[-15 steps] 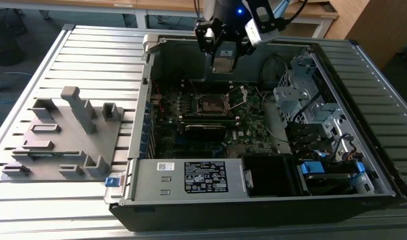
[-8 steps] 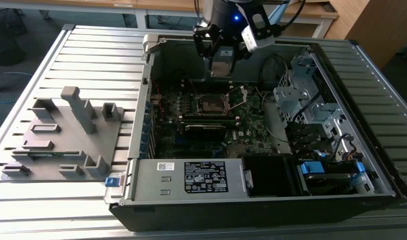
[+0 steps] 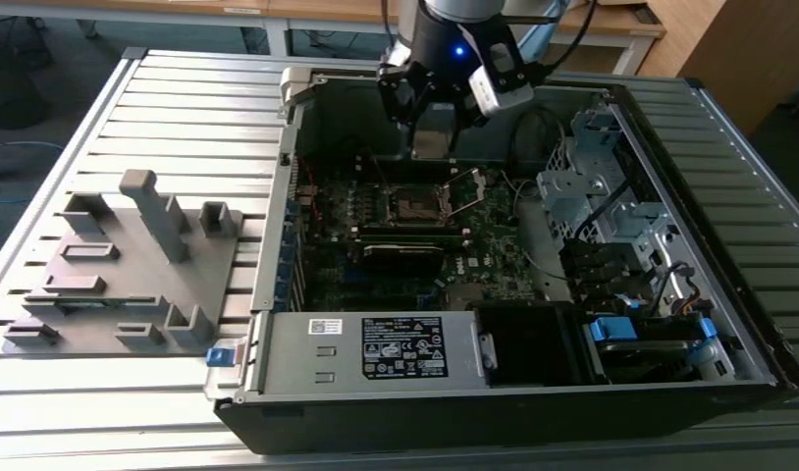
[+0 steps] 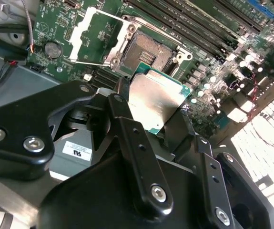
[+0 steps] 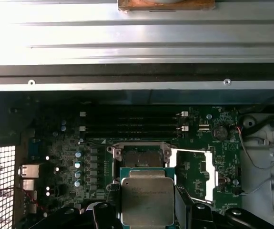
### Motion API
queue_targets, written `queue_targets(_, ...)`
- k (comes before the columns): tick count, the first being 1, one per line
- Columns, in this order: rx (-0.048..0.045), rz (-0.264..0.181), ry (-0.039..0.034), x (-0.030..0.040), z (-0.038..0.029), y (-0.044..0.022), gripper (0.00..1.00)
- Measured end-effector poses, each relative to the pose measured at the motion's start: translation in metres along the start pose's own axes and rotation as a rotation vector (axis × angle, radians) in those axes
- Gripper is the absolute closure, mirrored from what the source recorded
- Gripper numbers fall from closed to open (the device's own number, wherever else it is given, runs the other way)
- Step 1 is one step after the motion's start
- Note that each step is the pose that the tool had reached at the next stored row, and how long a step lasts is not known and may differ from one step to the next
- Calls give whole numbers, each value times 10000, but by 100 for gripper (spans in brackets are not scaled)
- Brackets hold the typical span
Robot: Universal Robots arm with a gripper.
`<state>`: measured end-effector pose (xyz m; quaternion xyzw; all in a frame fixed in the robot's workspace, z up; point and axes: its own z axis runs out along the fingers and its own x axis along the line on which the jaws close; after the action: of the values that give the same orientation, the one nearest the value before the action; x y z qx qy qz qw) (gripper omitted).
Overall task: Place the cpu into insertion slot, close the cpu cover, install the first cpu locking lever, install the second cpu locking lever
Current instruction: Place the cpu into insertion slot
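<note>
End effector [image 4: 153, 113]: closing on the cpu [image 4: 158, 101] and gripping it by two opposite edges; in the exterior view the end effector [image 3: 433, 128] is hanging inside the open computer case [image 3: 505, 402], over the far part of the board.

Cpu: riding flat between the black links in both wrist views, its dull silver top facing up and its green edge showing; in the first wrist view the cpu [image 5: 147, 200] is hovering just short of the socket, not seated in it.

Insertion slot [image 4: 144, 53]: lying bare, its dark centre showing inside the metal rim; in the first wrist view the insertion slot [image 5: 141, 157] is sitting just beyond the chip.

Cpu cover [image 4: 96, 36]: standing swung open beside the slot, its large square window showing green board through it; in the first wrist view the cpu cover [image 5: 201, 179] is lying to one side of the socket.

Memory slots [image 5: 132, 125]: running in long black rows just past the socket.

Coin battery [image 5: 219, 132]: sitting on the board near the cover.

Motherboard [image 3: 360, 270]: lying flat on the case floor.

Power supply [image 3: 373, 348]: filling the case's near edge in the exterior view.

Grey fixture [image 3: 125, 265]: resting on the exterior view's left, beside the case.

Desk [image 3: 177, 108]: carrying both case and fixture on its ribbed metal top.
</note>
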<state>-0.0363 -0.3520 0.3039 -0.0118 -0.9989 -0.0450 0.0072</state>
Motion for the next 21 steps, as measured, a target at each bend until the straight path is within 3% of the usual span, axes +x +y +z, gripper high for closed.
queue_targets(13,-1,-23,-6,6,213,-19,46)
queue_targets(21,0,-38,-8,10,298,-27,46)
